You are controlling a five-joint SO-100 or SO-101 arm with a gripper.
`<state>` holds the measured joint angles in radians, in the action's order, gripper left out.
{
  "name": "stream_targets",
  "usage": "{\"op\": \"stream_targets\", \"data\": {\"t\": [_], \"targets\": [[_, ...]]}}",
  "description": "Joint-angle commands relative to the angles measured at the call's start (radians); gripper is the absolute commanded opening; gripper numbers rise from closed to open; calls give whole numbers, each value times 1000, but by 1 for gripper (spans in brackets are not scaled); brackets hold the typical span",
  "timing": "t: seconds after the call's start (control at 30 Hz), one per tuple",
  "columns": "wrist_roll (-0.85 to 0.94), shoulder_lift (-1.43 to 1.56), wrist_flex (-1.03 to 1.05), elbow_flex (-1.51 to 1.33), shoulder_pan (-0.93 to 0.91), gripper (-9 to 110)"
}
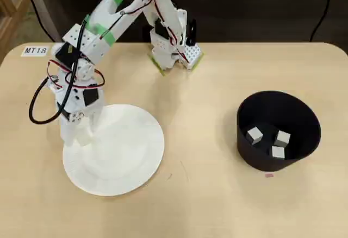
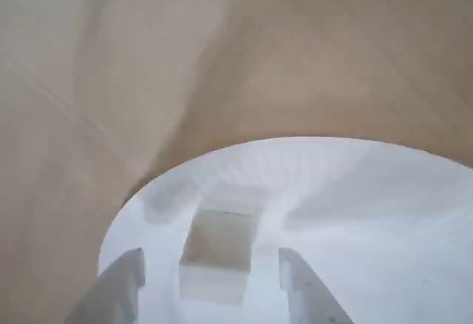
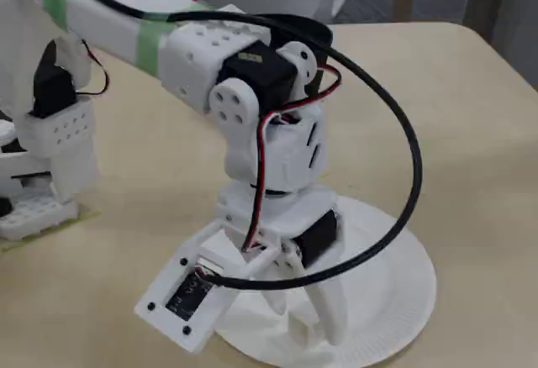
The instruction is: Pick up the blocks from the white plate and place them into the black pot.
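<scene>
- The gripper (image 2: pixel 211 287) is low over the white plate (image 2: pixel 384 213), and in the wrist view its two fingers (image 2: pixel 122 283) stand apart, one on each side of a pale block (image 2: pixel 218 254).
- There is a gap between the block and each finger, so the claw is around the block without clamping it; the opening is nearly twice as wide as the block.
- This block lies on the plate close to its rim, and in the wrist view the bare table (image 2: pixel 222 58) begins just behind that rim.
- In the fixed view the fingertips (image 3: pixel 332 326) reach down to the plate (image 3: pixel 395 301) at its near edge, and a small pale block (image 3: pixel 303 333) shows between them.
- In the overhead view the gripper (image 1: pixel 76 132) is at the left edge of the plate (image 1: pixel 128 156); the block shows there between the fingertips, and the rest of the plate is bare.
- The black pot (image 1: pixel 278 130) stands on the right side of the table, well apart from the plate.
- Inside the pot lie three blocks (image 1: pixel 254 135), close together on its floor.
- The arm's base (image 1: pixel 174 50) is fixed at the far edge of the table, and a black cable (image 3: pixel 395 133) loops around the wrist.
- A small label (image 1: pixel 35 50) reading MT18 sits in the far left corner of the table (image 1: pixel 206 194).
</scene>
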<state>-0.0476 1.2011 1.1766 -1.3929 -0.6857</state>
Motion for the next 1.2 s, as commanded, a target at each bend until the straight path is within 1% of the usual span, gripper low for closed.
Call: {"op": "stream_targets", "data": {"t": [0.0,0.07,0.1,0.17,0.2,0.37,0.57,0.7,0.87,0.97,1.07,1.17], "targets": [[-6,-12,18,71,9,22],[-8,-20,18,80,9,17],[-12,-23,12,80,9,13],[-26,-31,8,91,6,1],[-29,-38,8,100,6,-2],[14,-17,-5,110,31,-2],[107,201,-75,101,163,-2],[141,426,-115,31,308,-2],[133,813,-268,-285,551,-2],[110,988,-314,-436,723,-2],[100,1089,-385,-549,923,-2],[106,1104,-465,-630,1106,-2]]}}
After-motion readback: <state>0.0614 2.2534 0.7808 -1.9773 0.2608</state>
